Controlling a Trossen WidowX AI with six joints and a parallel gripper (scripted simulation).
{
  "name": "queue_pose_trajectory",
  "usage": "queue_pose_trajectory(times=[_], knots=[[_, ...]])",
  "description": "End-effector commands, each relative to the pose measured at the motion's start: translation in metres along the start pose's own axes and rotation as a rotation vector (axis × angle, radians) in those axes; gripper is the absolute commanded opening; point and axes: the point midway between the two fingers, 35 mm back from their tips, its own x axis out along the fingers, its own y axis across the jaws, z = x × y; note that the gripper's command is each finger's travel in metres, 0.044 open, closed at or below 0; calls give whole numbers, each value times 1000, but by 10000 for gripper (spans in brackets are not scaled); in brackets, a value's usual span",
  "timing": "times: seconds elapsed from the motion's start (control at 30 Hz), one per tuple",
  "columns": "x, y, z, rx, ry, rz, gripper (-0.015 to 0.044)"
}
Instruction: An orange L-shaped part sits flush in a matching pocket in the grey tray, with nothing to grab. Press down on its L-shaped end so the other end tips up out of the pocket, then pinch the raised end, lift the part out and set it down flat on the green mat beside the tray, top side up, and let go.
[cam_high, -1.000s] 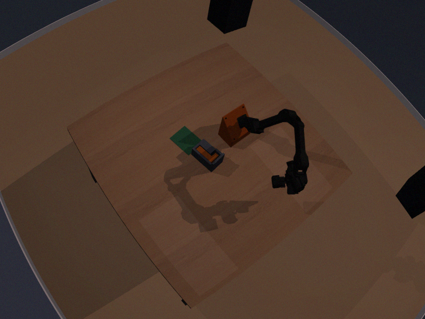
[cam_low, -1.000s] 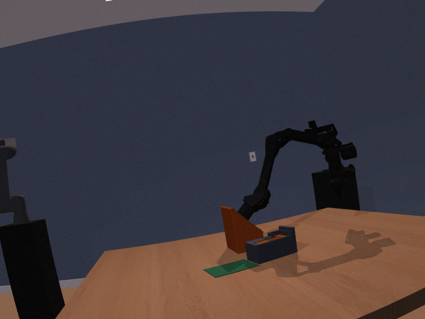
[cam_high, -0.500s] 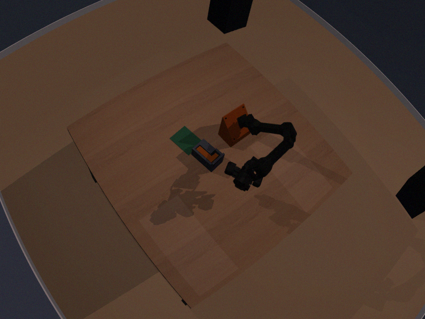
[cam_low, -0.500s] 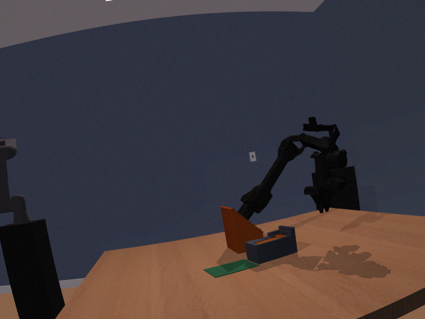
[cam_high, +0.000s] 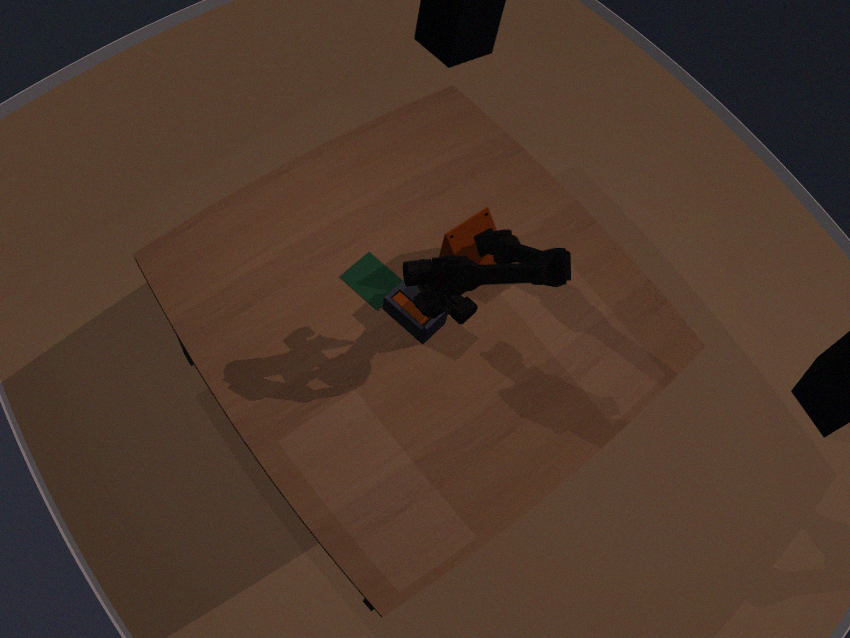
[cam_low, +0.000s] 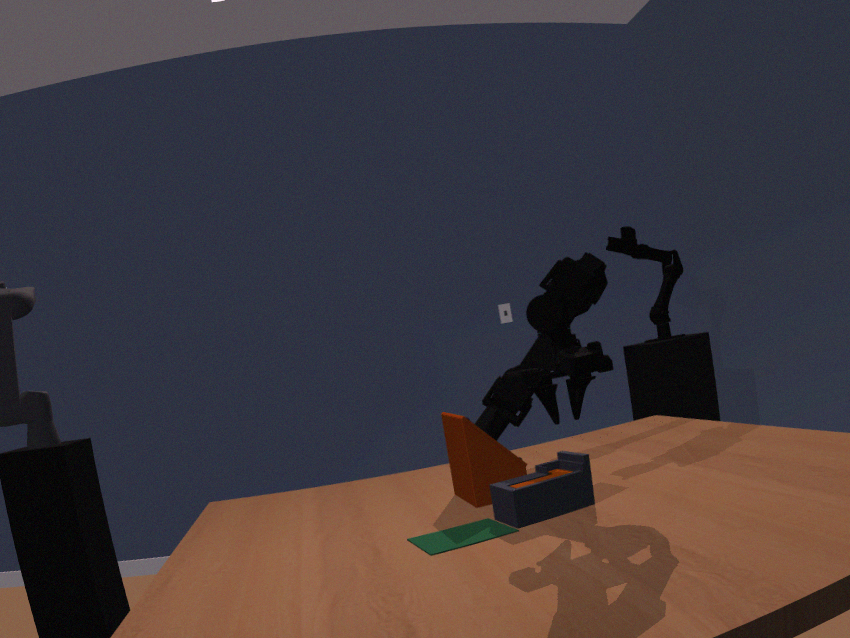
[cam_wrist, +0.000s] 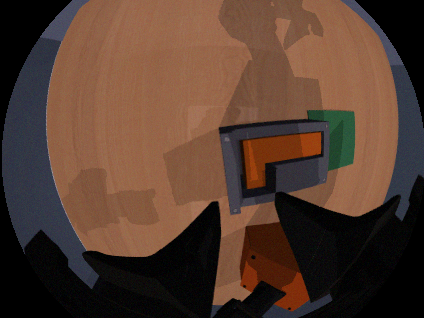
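Observation:
The orange L-shaped part (cam_high: 409, 309) (cam_low: 561, 473) (cam_wrist: 282, 146) lies in the pocket of the grey tray (cam_high: 405, 324) (cam_low: 542, 503) (cam_wrist: 231, 167). In the wrist view its L-shaped end is at the left and its straight end at the right, towards the green mat (cam_high: 358, 276) (cam_low: 439, 541) (cam_wrist: 346, 132). Nothing lies on the mat. My gripper (cam_low: 567, 419) (cam_wrist: 247, 203) is partly open and empty, pointing down above the tray and apart from it. In the top view the arm hides part of the tray.
An orange wedge-shaped mount (cam_high: 466, 236) (cam_low: 470, 470) (cam_wrist: 265, 245) stands close beside the tray, under my arm's base. The tray has a raised wall at the end away from the mat. Black pedestals (cam_high: 461, 30) (cam_low: 672, 377) stand beyond the wooden table (cam_high: 308, 206) (cam_low: 308, 535) (cam_wrist: 125, 100).

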Motion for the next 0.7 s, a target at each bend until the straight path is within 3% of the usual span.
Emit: queue_pose_trajectory(times=[0.0, 0.23, 0.67], knots=[[10, 0, -2, -7, 5, 16, 180], [74, 3, -3, -8, 4, 19, 180], [87, 3, -3, -8, 4, 19, 180]])
